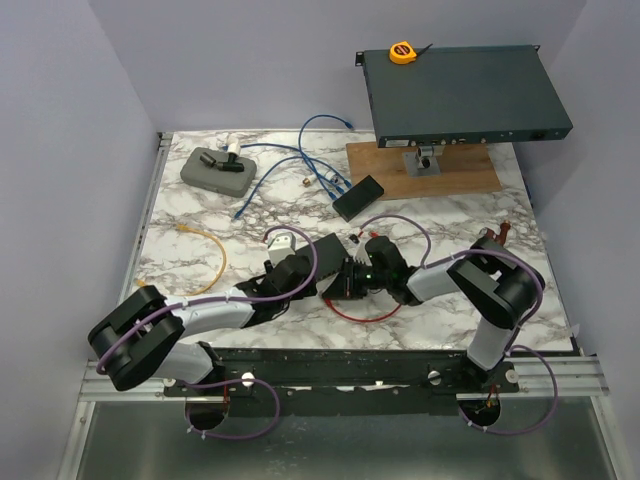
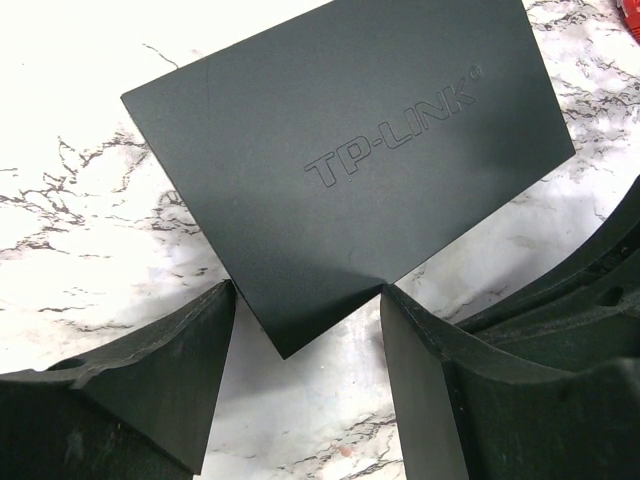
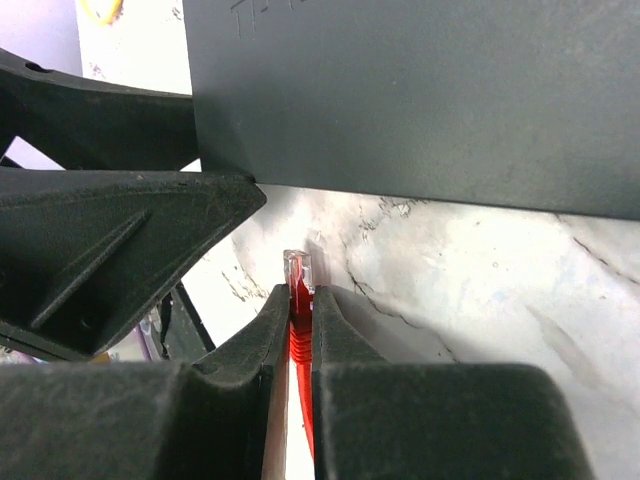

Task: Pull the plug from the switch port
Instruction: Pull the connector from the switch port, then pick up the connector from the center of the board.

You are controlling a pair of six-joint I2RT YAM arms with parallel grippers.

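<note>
Marbled surface [image 1: 200,200], walled at left and rear, with both arms meeting at its centre. The left gripper [image 2: 306,300] stands spread astride one corner of the black switch [image 2: 350,150], a finger pressed to each edge, apparently bracing it. The right gripper [image 3: 300,292], the nearer to the task's thing, is pressed together on the red plug [image 3: 297,265]. The plug's long axis runs in line with the fingers toward the switch's near side, with marble showing between its clear tip and the casing. The port is hidden. Withdrawal would follow that axis backward, where the red cable [image 1: 365,312] lies slack close to the near edge.
</note>
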